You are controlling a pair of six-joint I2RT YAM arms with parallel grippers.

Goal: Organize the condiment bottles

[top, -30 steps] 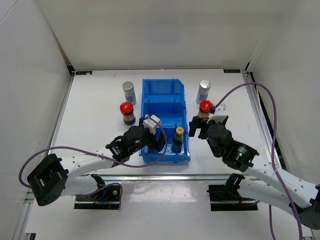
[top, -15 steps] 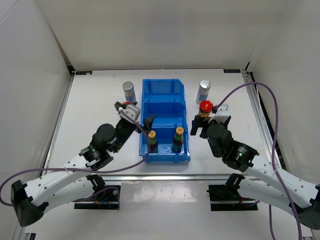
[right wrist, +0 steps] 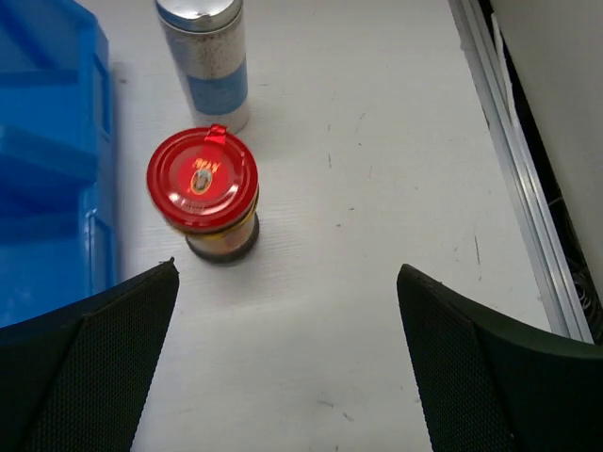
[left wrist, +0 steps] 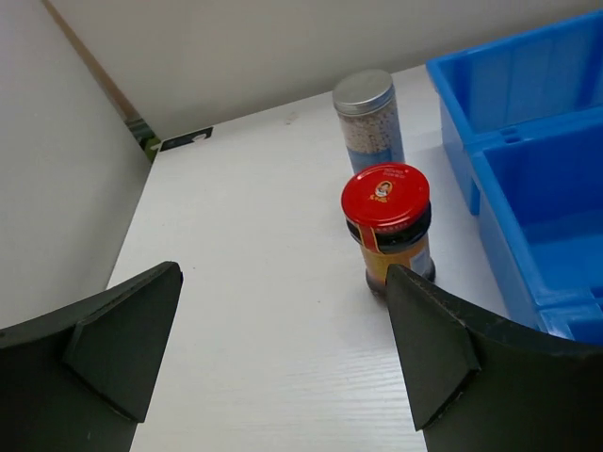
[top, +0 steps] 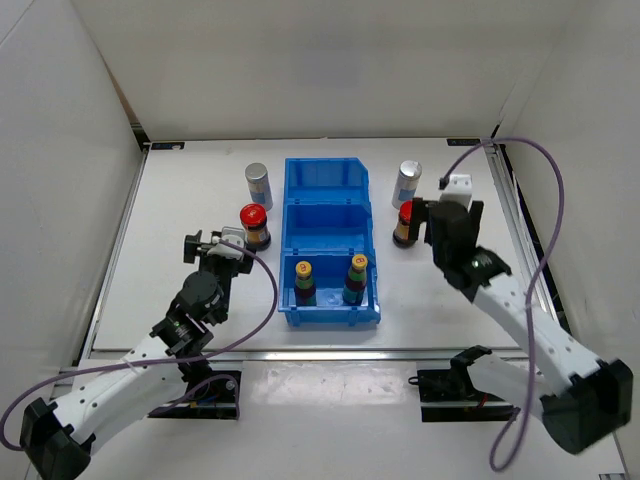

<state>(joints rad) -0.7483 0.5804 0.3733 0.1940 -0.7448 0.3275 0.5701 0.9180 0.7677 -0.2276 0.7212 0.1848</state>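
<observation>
Both arms reach forward, jaws spread wide and holding nothing. The left gripper [top: 213, 244] hovers well above the table, facing the left red-capped bottle [left wrist: 388, 226], which stands upright just beside the blue bin [top: 327, 168] with the left silver-capped bottle [left wrist: 368, 118] behind it. The right gripper [top: 447, 214] looks down on the right red-capped bottle [right wrist: 203, 191], near the right silver-capped bottle [right wrist: 203, 56]; a stretch of white table [right wrist: 377, 188] separates them from the side rail [right wrist: 509, 141]. Only the overhead view shows the two yellow-capped bottles [top: 304, 283] upright in the bin's nearest compartment.
</observation>
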